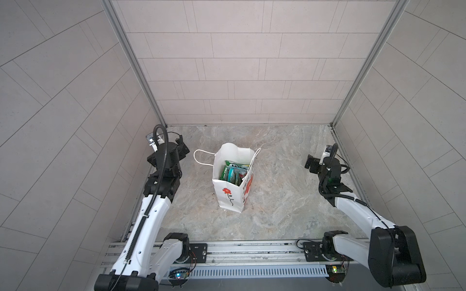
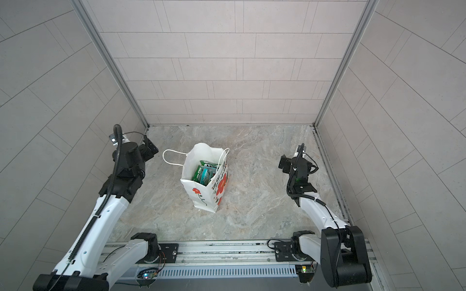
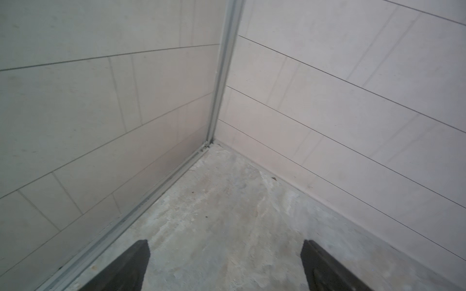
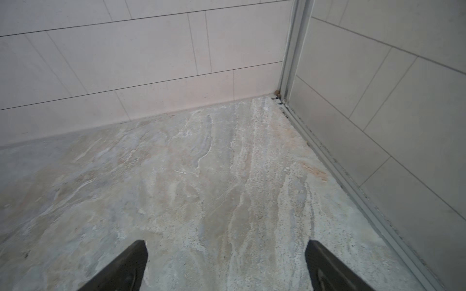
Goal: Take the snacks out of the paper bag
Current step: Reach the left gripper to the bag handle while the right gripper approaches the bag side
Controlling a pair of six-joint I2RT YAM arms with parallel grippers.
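Note:
The white paper bag (image 1: 230, 195) (image 2: 201, 195) with a red flower drawn on it stands upright in the middle of the marbled table, mouth open, one cord handle lying over to its left. Several green and teal snacks (image 1: 233, 172) (image 2: 204, 172) stand on edge inside it. My left gripper (image 1: 182, 148) (image 2: 149, 149) hangs open well left of the bag near the left wall, with bare table between its fingers in the left wrist view (image 3: 224, 243). My right gripper (image 1: 311, 163) (image 2: 283, 163) is open far to the bag's right and holds nothing (image 4: 225, 243). Neither wrist view shows the bag.
Tiled walls close the table on three sides, with metal corner posts (image 1: 151, 100) (image 1: 345, 100) at the back. A metal rail (image 1: 252, 249) carrying both arm bases runs along the front edge. Bare marbled table (image 1: 277, 201) lies around the bag.

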